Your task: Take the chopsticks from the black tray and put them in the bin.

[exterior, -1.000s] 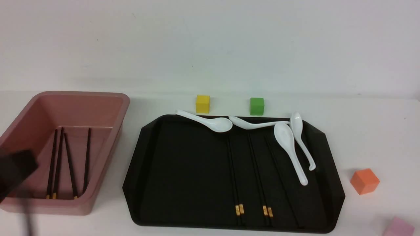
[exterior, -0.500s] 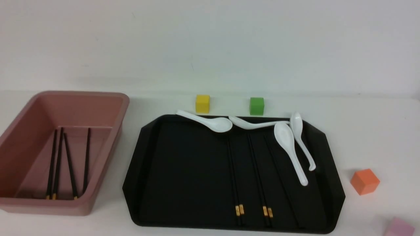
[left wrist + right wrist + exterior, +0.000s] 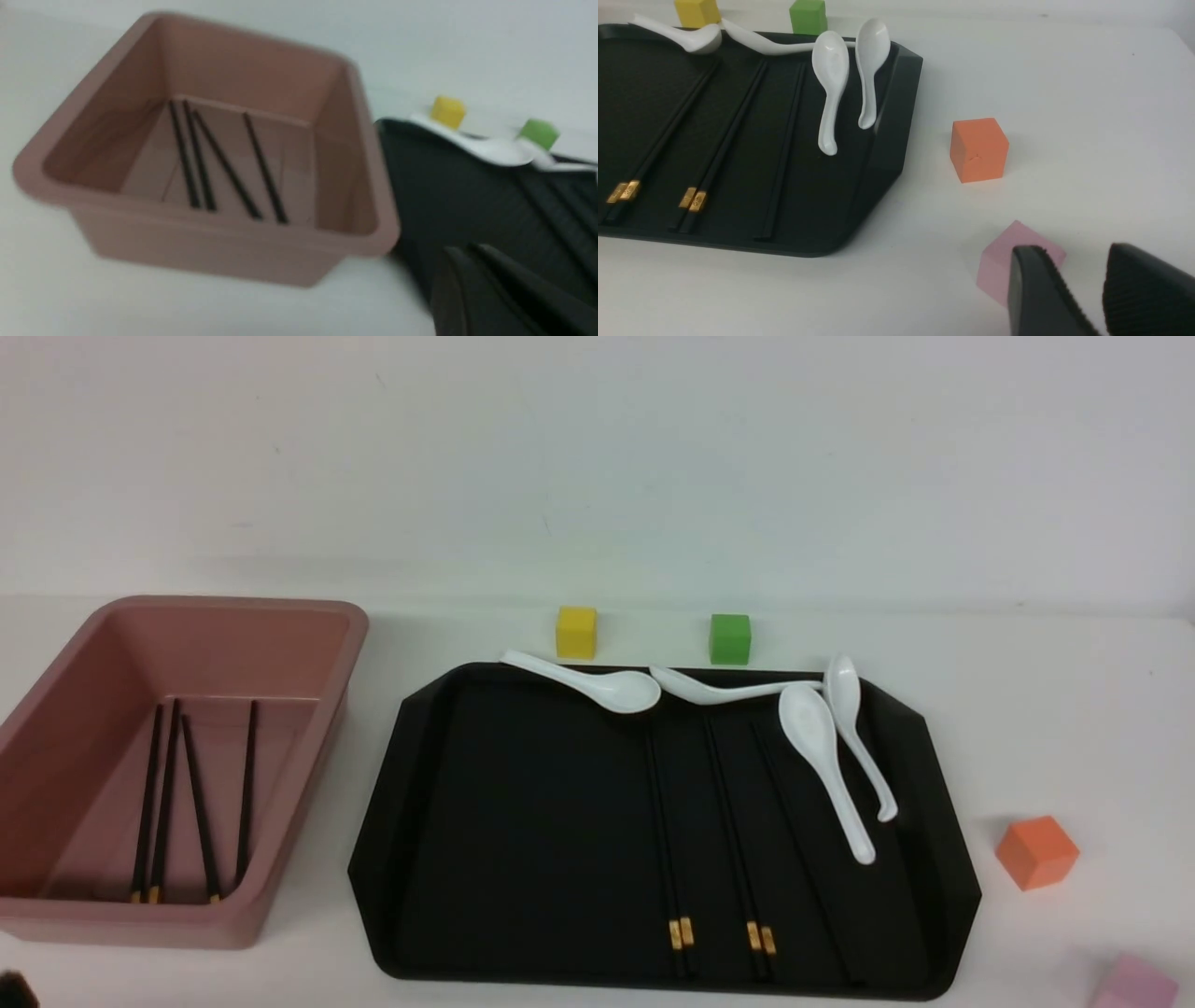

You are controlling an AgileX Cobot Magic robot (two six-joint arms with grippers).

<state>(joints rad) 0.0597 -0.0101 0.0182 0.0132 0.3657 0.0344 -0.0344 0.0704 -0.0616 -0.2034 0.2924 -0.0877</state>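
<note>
While four chopsticks [image 3: 191,803] lie lengthwise on the floor of the bin [image 3: 308,616], the task is judged part done. More of them lie on the black tray [image 3: 523,821]: a left pair [image 3: 667,840], a right pair [image 3: 738,845], both gold-banded at the near end, and a third dark line [image 3: 803,859] whose count cannot be told.

The left end effector [image 3: 462,252] is closed and carries nothing. It faces the bin and the tray's adjoining edge. The right end effector [image 3: 1076,254] has its fingers parted and is also empty. It hovers well above the table [image 3: 1087,116], short of the pink cube [image 3: 1001,268] and the orange cube [image 3: 978,149].

Recommendations for the coming pick:
- The fingers should be set across one pair near the banded end, where the two sticks lie touching.
- The fingertips need to go right down to the glossy surface, since thin sticks lying flat are likely to slip out.
- The banded end should be raised first and drawn toward the robot, because a white spoon [image 3: 621,691] rests at the left pair's far tips.
- The long spoon handle [image 3: 845,803] near the third line is to be avoided.
- Release is best made low and parallel to the sticks already in the bin.
</note>
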